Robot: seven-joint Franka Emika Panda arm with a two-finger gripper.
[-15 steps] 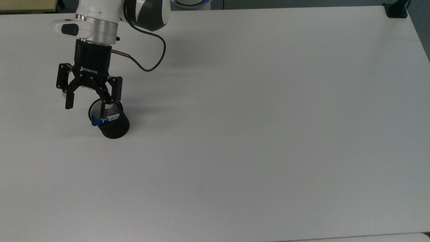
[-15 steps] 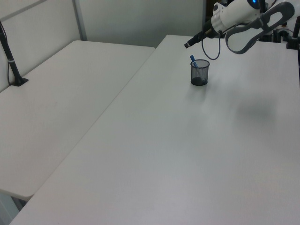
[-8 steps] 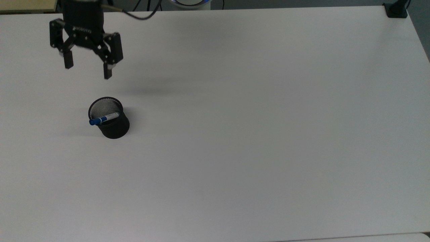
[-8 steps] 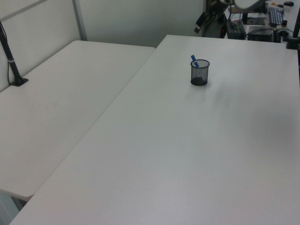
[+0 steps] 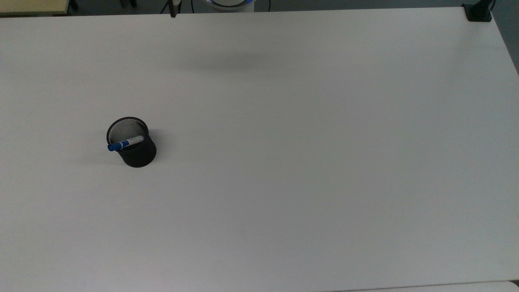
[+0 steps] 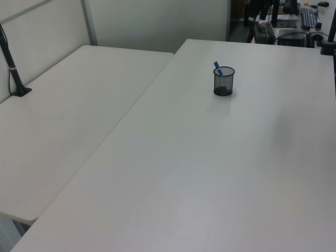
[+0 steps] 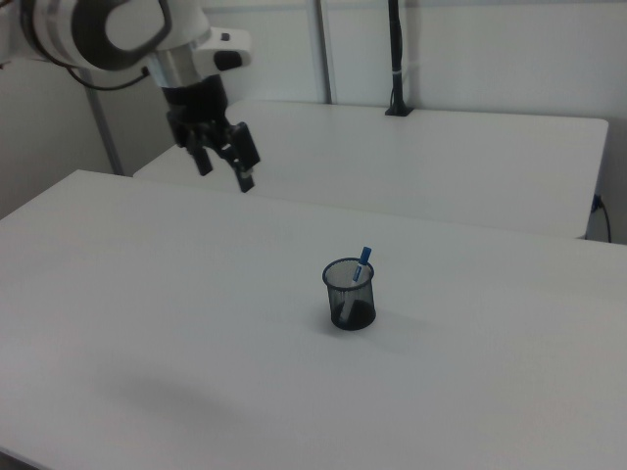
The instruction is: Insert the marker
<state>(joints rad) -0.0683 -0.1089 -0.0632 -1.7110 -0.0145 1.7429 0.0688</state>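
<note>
I can read no text from here: the printed label on the marker point(image 5: 126, 142) standing in the mesh cup point(image 5: 136, 152) is too small to make out.

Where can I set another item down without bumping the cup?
Almost anywhere: the table is bare to the top view's right of the black mesh cup, and along the near edge. The marker leans inside the cup. The gripper, jaws open, hangs above the table, away from the cup.

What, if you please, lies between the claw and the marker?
Nothing: in the right view, bare white table separates the open claw from the marker.
</note>
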